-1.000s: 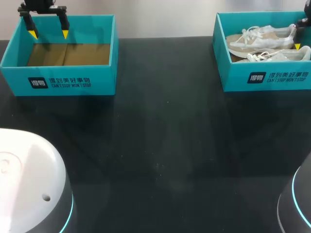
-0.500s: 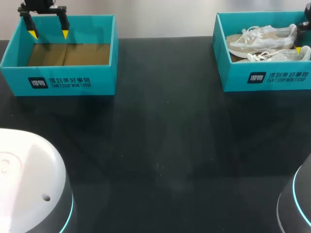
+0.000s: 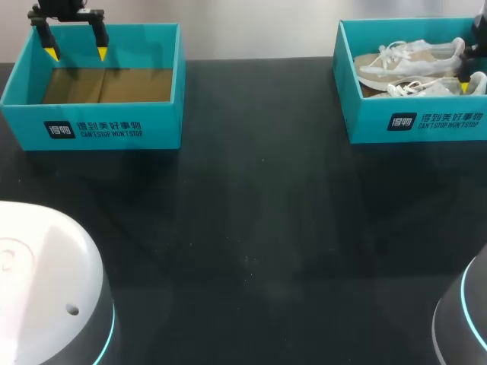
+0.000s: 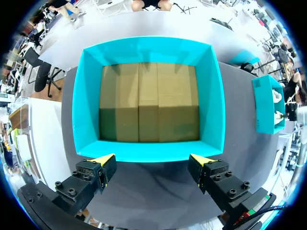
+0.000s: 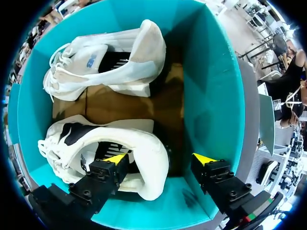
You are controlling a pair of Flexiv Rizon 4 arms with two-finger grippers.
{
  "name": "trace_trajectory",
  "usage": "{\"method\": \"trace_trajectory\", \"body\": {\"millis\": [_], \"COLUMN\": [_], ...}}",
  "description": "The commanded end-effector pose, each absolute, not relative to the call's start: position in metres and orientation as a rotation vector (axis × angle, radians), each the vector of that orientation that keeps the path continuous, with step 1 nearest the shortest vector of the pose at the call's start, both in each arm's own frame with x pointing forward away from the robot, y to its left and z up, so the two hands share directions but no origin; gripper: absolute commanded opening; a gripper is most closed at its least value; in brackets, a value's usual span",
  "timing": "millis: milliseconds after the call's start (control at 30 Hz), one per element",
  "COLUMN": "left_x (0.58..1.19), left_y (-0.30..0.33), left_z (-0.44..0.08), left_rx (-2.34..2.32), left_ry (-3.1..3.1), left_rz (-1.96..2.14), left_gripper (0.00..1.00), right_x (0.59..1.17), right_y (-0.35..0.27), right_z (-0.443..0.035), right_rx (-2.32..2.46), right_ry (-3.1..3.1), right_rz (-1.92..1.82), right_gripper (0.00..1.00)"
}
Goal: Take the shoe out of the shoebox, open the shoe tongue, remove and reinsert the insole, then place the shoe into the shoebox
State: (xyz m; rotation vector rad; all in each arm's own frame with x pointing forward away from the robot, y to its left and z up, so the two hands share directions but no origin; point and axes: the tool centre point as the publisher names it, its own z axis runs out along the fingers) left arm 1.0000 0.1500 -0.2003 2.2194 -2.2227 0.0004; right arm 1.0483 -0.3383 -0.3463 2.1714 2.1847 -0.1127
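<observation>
Right gripper (image 5: pixel 160 158) hangs wide open over the shoebox (image 5: pixel 211 96), fingers either side of the front shoe (image 5: pixel 139 139) heel; the shoe runs lengthwise along the box's front wall (left gripper (image 4: pixel 153 160), also wide, is well apart)

Robotics lab, black bench (image 3: pixel 259 228), left arm (image 3: pixel 42 281) and right arm (image 3: pixel 464 319) at its near corners
</observation>
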Motion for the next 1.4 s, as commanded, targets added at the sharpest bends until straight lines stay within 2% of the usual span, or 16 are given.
{"method": "trace_trajectory", "body": {"millis": [33,167,200,267,367,567,633,733,767,967,1067,1100,1400], "left_x": [1.0,1.0,1.0,1.0,1.0,1.0,1.0,1.0,1.0,1.0,1.0,1.0,1.0], "left_y": [0.15,0.15,0.15,0.15,0.15,0.15,0.15,0.15,0.15,0.15,0.15,0.15,0.15], "left_z": [-0.2,-0.2,-0.2,-0.2,-0.2,-0.2,-0.2,-0.2,-0.2,-0.2,-0.2,-0.2,-0.2], "left_rx": [2.22,2.22,2.22,2.22,2.22,2.22,2.22,2.22,2.22,2.22,2.22,2.22,2.22], "left_ry": [-2.222,-2.222,-2.222,-2.222,-2.222,-2.222,-2.222,-2.222,-2.222,-2.222,-2.222,-2.222,-2.222], "left_rz": [0.0,0.0,0.0,0.0,0.0,0.0,0.0,0.0,0.0,0.0,0.0,0.0,0.0], "left_gripper": [1.0,1.0,1.0,1.0,1.0,1.0,1.0,1.0,1.0,1.0,1.0,1.0,1.0], "right_x": [1.051,1.05,1.051,1.052,1.053,1.052,1.052,1.052,1.052,1.053,1.053,1.053,1.05], "right_y": [-0.339,-0.339,-0.339,-0.34,-0.34,-0.34,-0.341,-0.343,-0.343,-0.341,-0.34,-0.34,-0.344], "right_z": [-0.354,-0.357,-0.358,-0.36,-0.362,-0.369,-0.371,-0.372,-0.373,-0.375,-0.375,-0.375,-0.372], "right_rx": [2.18,2.167,2.165,2.172,2.172,2.171,2.173,2.183,2.185,2.182,2.191,2.194,2.217], "right_ry": [2.183,2.184,2.18,2.173,2.172,2.17,2.165,2.156,2.154,2.153,2.145,2.143,2.115], "right_rz": [-0.109,-0.095,-0.091,-0.091,-0.083,-0.096,-0.098,-0.102,-0.103,-0.108,-0.101,-0.098,-0.074], "right_gripper": [0.87,0.89,0.87,0.75,0.68,0.73,0.7,0.59,0.49,0.33,0.11,0.0,0.0]}}
